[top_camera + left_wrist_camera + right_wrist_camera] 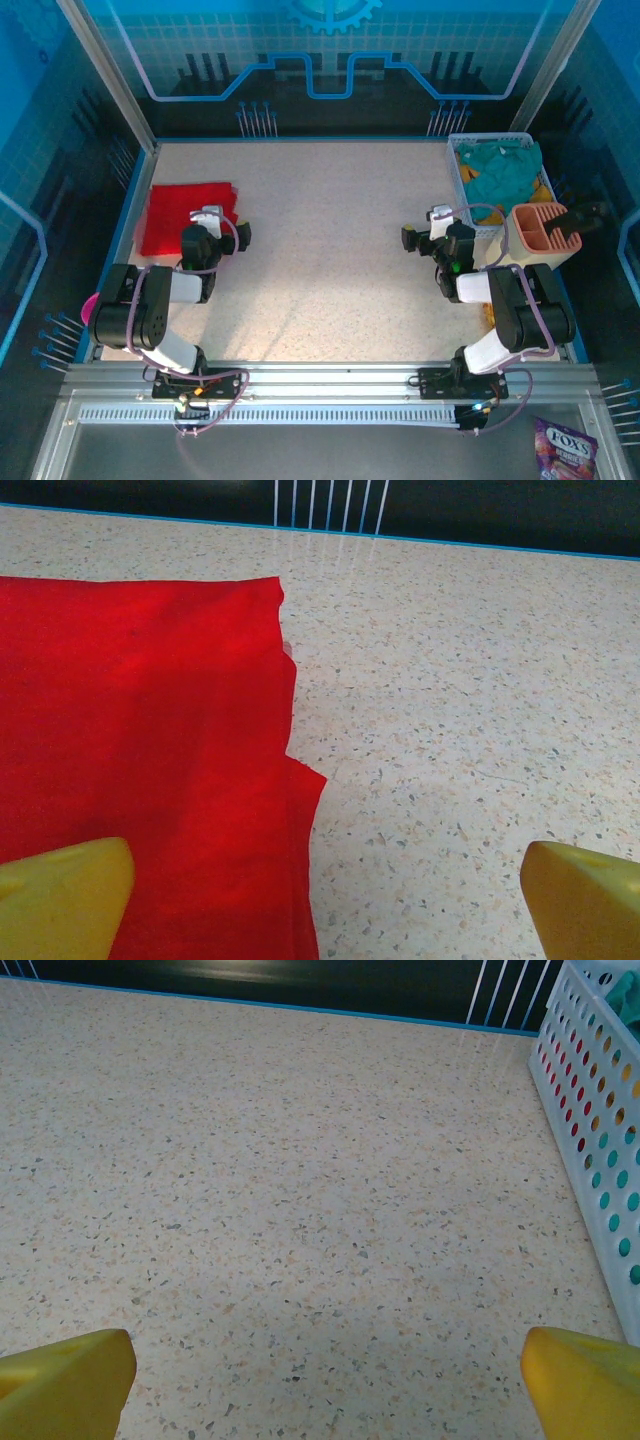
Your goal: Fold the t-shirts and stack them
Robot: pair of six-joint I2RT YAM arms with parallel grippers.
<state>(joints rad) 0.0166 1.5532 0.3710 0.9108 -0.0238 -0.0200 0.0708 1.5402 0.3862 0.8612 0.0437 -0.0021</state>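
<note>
A folded bright red t-shirt lies flat at the table's left side; in the left wrist view the red t-shirt fills the left half, its right edge running down the middle. My left gripper hovers over that right edge, open, yellow fingertips wide apart with nothing between them. Teal and mustard-yellow t-shirts are bundled in a white basket at the back right. My right gripper stands open over bare table just left of the basket.
A peach-coloured slotted holder stands near the right arm, in front of the basket. A pink object peeks out at the table's left edge. A candy bag lies off the table at the bottom right. Blue rails border the table.
</note>
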